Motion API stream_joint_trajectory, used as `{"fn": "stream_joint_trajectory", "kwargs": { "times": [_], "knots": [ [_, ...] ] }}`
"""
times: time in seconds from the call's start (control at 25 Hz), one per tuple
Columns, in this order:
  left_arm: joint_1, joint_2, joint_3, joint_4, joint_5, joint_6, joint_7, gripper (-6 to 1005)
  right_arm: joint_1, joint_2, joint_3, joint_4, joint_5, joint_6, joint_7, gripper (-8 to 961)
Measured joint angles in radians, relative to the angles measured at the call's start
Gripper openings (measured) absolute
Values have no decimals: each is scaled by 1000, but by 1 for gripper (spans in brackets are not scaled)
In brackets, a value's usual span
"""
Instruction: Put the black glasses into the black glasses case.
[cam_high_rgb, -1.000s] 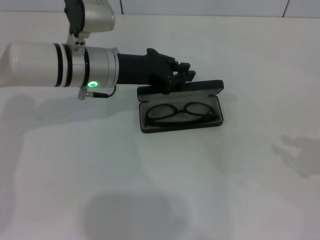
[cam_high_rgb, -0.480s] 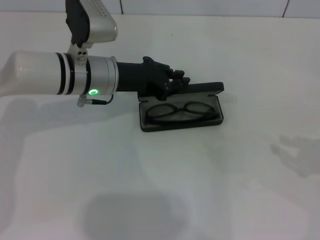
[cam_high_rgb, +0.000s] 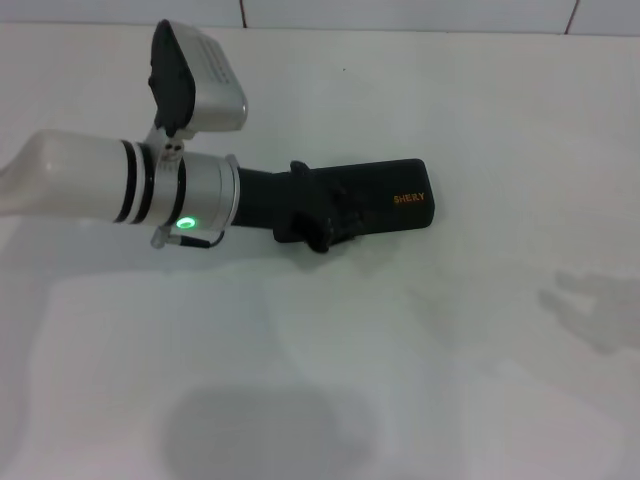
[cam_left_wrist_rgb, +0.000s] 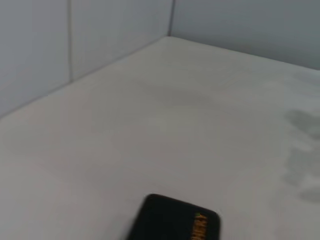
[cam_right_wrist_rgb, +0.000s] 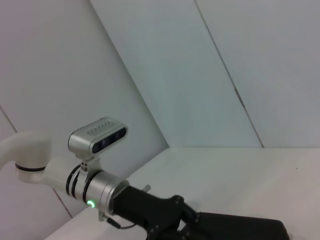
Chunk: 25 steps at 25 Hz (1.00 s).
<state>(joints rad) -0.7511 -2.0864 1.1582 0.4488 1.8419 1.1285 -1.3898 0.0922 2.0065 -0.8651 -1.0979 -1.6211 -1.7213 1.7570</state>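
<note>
The black glasses case lies shut at the table's centre, so the glasses are hidden, presumably inside. The left gripper presses on the lid from nine o'clock; its fingers cannot be told open or closed. If the lid has not latched, it could spring open as the gripper lifts away. The right gripper is out of sight.

You are looking at a bare test-bench setting, likely a lab: a plain white counter filling the frame, with pale panelled walls rising along its upper edge.
</note>
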Motion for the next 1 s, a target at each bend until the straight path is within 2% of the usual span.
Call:
{"fn": "stream_joint_trajectory", "kwargs": {
  "times": [0.12,0.32,0.4,0.52,0.56,0.64,0.76,0.96,1.0],
  "knots": [
    [16,-1,3,19,-17,55,17,285,0,0,0,6,1,-6,-11,370],
    [94,2,-4,182,-135,337,-25,293,1,0,-5,8,40,-92,-109,373],
    [158,18,-5,272,-211,487,-38,296,13,1,-21,10,81,-136,-171,374],
    [257,53,-6,340,-352,669,41,301,47,4,-92,27,165,-169,-238,376],
    [283,65,-7,351,-387,706,59,303,60,4,-124,33,190,-169,-253,377],
    [311,83,-8,362,-425,740,60,373,80,4,-173,34,206,-164,-268,378],
    [338,105,-13,365,-451,748,40,479,105,5,-222,25,215,-157,-270,612],
    [363,112,-56,363,-446,763,46,596,146,7,-258,24,232,-147,-268,808],
    [366,113,-59,362,-446,768,50,616,150,7,-261,24,235,-145,-269,811]
  ]
}}
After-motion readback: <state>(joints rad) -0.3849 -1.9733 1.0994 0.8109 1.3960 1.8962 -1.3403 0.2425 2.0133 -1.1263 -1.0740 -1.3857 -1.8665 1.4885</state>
